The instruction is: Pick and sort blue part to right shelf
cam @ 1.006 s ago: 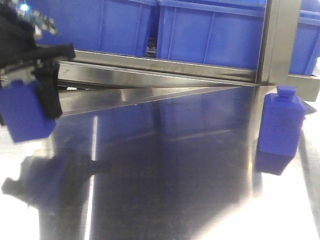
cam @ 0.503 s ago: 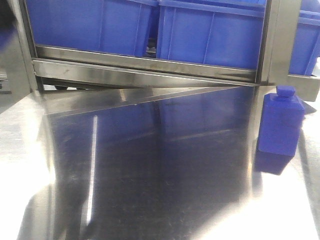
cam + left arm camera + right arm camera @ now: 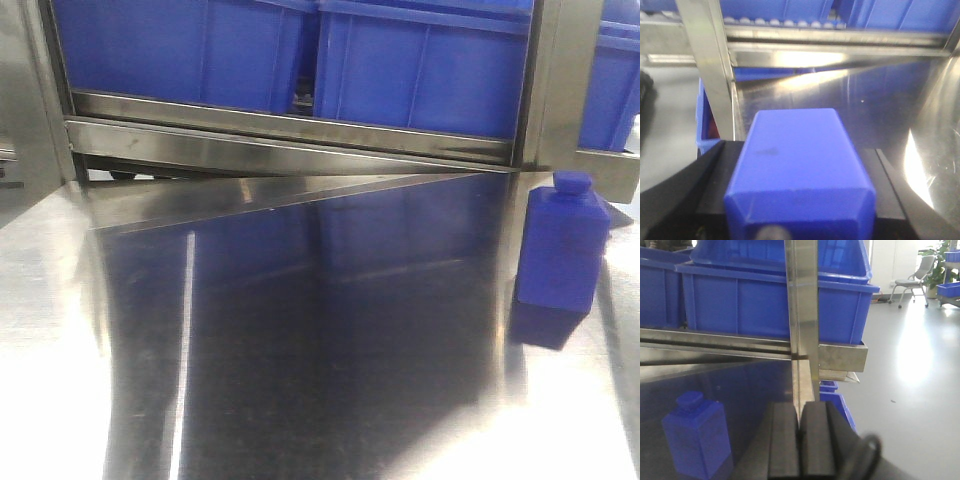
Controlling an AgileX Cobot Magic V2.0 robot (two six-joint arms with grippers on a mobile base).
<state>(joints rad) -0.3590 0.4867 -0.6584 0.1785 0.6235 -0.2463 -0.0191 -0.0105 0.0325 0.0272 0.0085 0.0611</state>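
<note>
Clamping boxy matte blue part (image 3: 800, 160) | left claw (image 3: 800, 192) | right claw (image 3: 800, 440) apparently closed

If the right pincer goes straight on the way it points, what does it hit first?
Probably the steel shelf upright dead ahead of the right pincer; the blue part stands off to the side. Depth is unclear.
</note>
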